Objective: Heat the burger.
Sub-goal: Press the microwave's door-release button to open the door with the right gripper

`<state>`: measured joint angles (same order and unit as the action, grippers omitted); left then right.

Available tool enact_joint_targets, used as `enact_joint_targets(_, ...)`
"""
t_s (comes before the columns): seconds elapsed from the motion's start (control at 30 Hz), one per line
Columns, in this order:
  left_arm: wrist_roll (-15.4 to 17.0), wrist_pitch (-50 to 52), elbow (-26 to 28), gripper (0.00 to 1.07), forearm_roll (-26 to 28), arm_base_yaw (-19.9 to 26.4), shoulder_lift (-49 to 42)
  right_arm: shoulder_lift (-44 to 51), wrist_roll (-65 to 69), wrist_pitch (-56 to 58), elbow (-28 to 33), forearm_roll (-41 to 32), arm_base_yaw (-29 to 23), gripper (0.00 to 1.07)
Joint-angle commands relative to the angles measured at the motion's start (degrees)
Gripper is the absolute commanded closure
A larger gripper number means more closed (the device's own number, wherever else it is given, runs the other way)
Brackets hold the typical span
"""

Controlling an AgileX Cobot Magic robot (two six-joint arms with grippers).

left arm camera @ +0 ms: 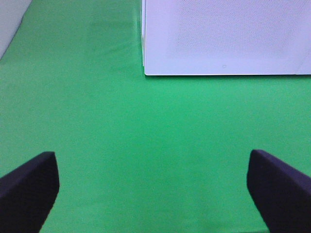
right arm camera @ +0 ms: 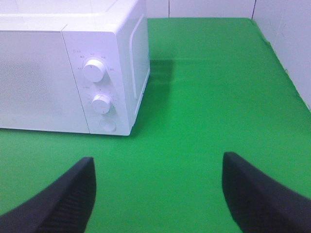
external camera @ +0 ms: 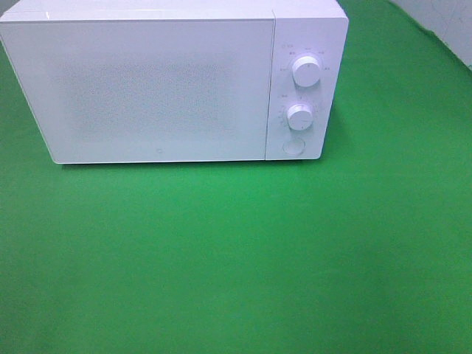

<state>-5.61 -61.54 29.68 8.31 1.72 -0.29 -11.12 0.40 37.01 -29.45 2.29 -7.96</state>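
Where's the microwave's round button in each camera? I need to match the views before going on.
Exterior high: round button right of centre, just under the lower dial.
Left wrist: not in view; only the microwave door shows.
Right wrist: round button just under the lower dial.
Shared landmark: the microwave door, closed, in all three views.

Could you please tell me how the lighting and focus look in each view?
Exterior high: soft, even light; the white box-shaped microwave oven looks washed out, thin shadow beneath on the green table cover. Left wrist: the left gripper, dark-fingered, is blurred. Right wrist: the right gripper too; the oven shades the cover beside it.
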Motion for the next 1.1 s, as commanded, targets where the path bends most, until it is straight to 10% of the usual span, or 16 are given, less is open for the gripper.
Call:
enact_joint_targets(0.03, 0.1, 0.2, -0.1, 0.09, 0.2, 0.2, -0.9, -4.4, 0.6, -7.9, 1.7, 0.3, 0.3, 0.36)
enact_joint_targets(1.1, 0.1, 0.2, -0.1, 0.09, 0.2, 0.2, -0.9, -46.0, 0.8, -53.5, 5.0, 0.7, 0.3, 0.37)
